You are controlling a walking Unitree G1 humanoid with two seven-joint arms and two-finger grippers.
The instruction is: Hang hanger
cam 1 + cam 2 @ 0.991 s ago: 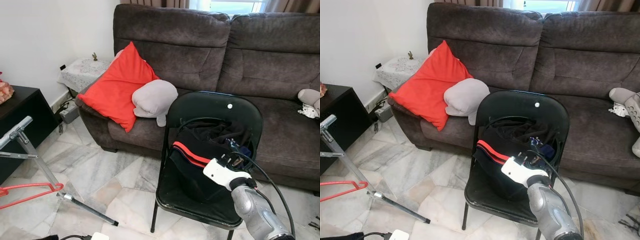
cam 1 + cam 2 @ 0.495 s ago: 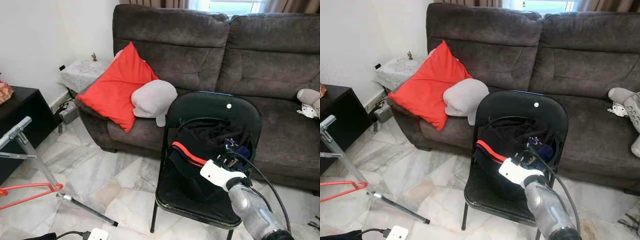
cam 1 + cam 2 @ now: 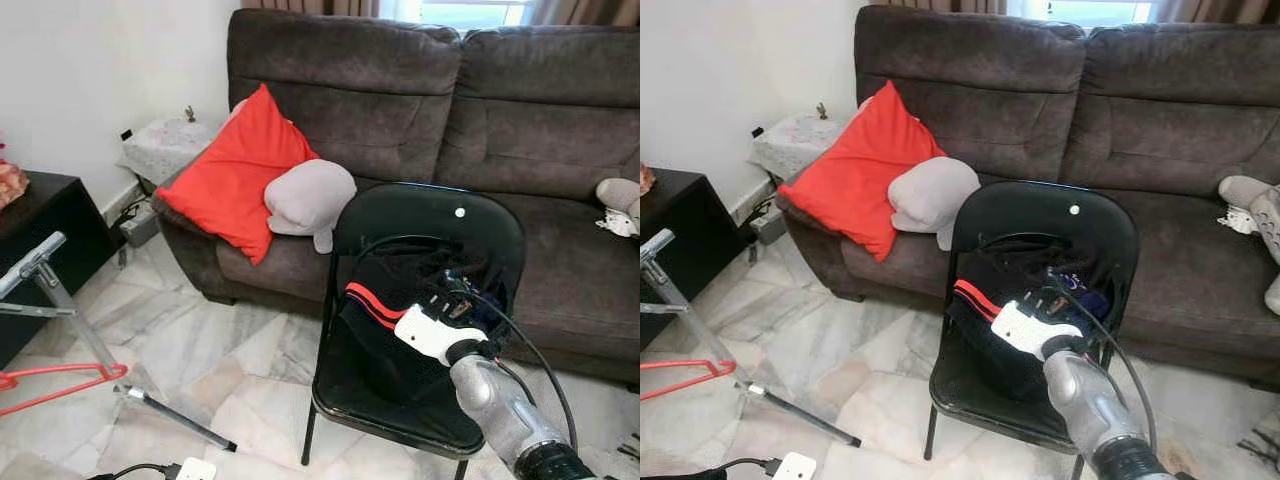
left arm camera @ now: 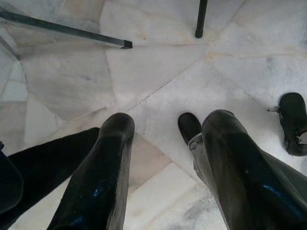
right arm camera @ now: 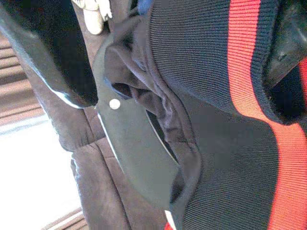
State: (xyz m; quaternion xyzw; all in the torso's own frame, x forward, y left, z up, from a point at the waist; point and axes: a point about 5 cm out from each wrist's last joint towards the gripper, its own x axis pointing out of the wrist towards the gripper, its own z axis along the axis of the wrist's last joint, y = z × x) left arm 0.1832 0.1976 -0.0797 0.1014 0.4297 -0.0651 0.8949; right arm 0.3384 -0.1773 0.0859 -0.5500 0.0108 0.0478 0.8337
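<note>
Between your right gripper's spread jaws, the black garment with its red stripe is lying. Your left gripper is hanging over the floor, jaws parted.

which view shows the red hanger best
The left eye view: the red hanger hangs above the marble floor by the metal rack leg, with one end of its frame in sight. The right eye view cuts more of it off at the picture's edge.

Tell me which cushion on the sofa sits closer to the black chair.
The grey cushion: it lies just behind the black chair's backrest, while the red cushion leans further toward the sofa's left armrest end.
</note>
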